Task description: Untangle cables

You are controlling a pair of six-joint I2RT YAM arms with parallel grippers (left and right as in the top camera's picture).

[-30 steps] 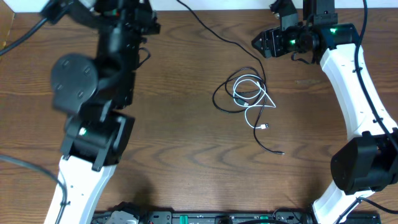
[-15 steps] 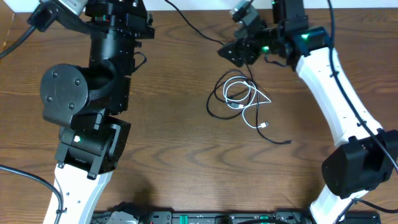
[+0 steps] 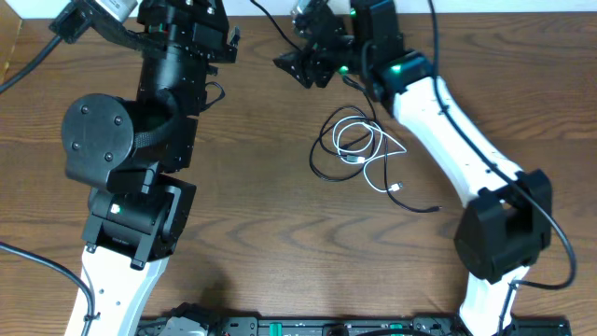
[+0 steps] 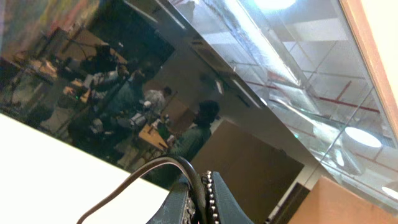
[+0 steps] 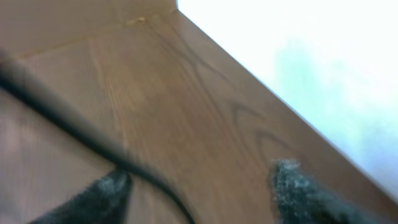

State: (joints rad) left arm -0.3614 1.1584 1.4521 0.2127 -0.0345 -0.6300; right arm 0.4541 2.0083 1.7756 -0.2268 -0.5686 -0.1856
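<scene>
The right gripper [image 3: 297,67] is seen released, its two dark, fuzzy-edged fingertips [image 5: 298,190] set well apart above the wood near the table's far edge. A blurred thick black wire [image 5: 68,127] is seen running across the boards and passing between them; whether it is touched cannot be told. The left gripper [image 4: 200,202] is clenched, its ribbed jaws pressed together with the black cable between them, and is aimed upward away from the table. The cables lie on the brown, grained wooden table [image 3: 252,187], just beside the right arm. The thin white cable [image 3: 353,154] is coiled in small loops inside the wider loop of the thin black cable [image 3: 315,161], and the two cross each other.
</scene>
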